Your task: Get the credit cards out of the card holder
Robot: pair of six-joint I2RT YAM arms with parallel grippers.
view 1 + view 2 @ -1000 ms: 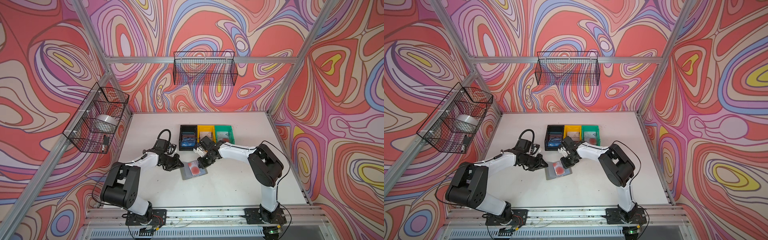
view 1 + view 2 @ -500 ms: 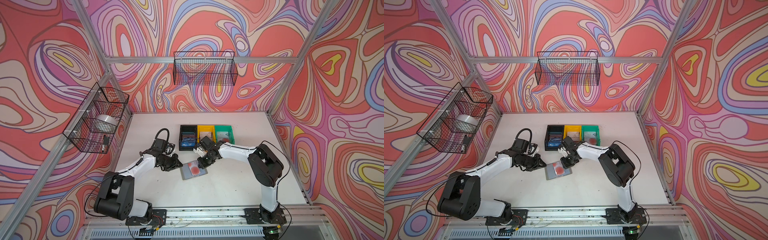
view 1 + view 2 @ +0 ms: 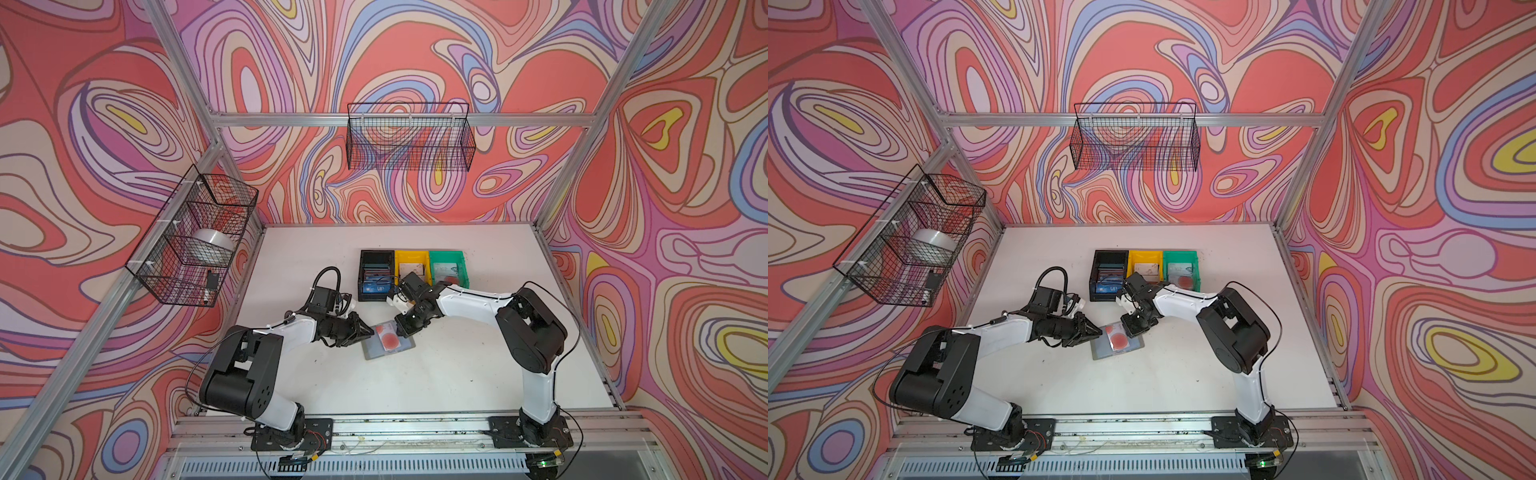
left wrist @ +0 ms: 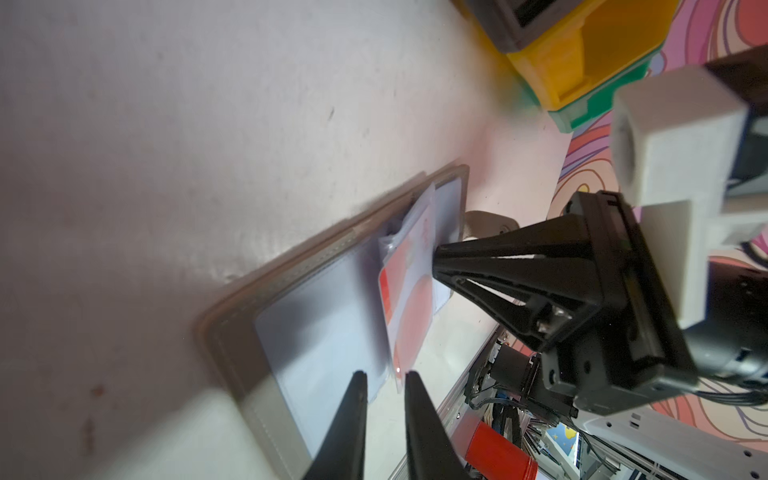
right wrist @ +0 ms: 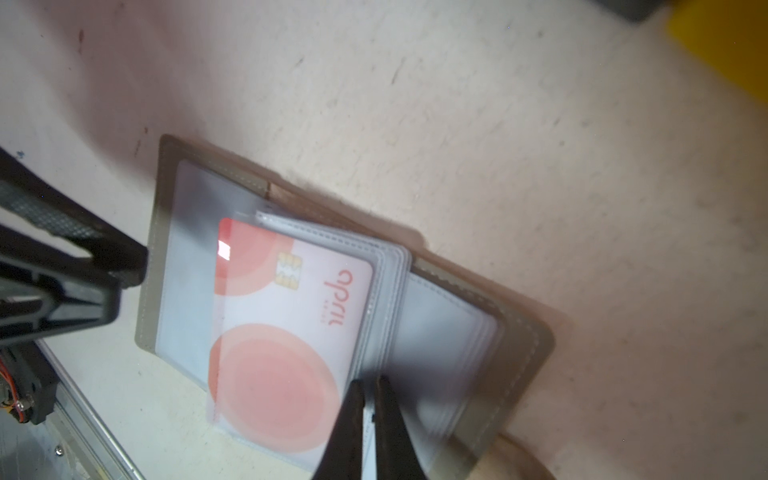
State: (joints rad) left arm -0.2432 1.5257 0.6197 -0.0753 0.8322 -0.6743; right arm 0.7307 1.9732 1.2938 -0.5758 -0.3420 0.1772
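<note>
The grey card holder [image 3: 405, 348] [image 3: 1100, 354] lies open on the white table, its clear sleeves fanned out. A pale credit card with red circles [image 3: 390, 341] [image 5: 282, 332] [image 4: 409, 282] rests among the sleeves, partly under clear plastic. My left gripper [image 3: 367, 331] [image 4: 384, 376] sits at the holder's left edge, jaws slightly apart, the card's corner just beyond its tips. My right gripper [image 3: 401, 331] [image 5: 369, 384] [image 4: 435, 258] is shut, tips down on the sleeve edges beside the card. Whether it pinches a sleeve is unclear.
Black [image 3: 376, 272], yellow [image 3: 411, 266] and green [image 3: 449, 268] bins stand in a row just behind the holder, with cards inside. Wire baskets hang on the left wall [image 3: 195, 237] and back wall [image 3: 409, 137]. The table's front rail [image 3: 395, 424] runs along the near edge.
My left gripper has edged right toward the card and its jaws have parted a little; the left arm's elbow has shifted. The right arm and the holder have stayed put.
</note>
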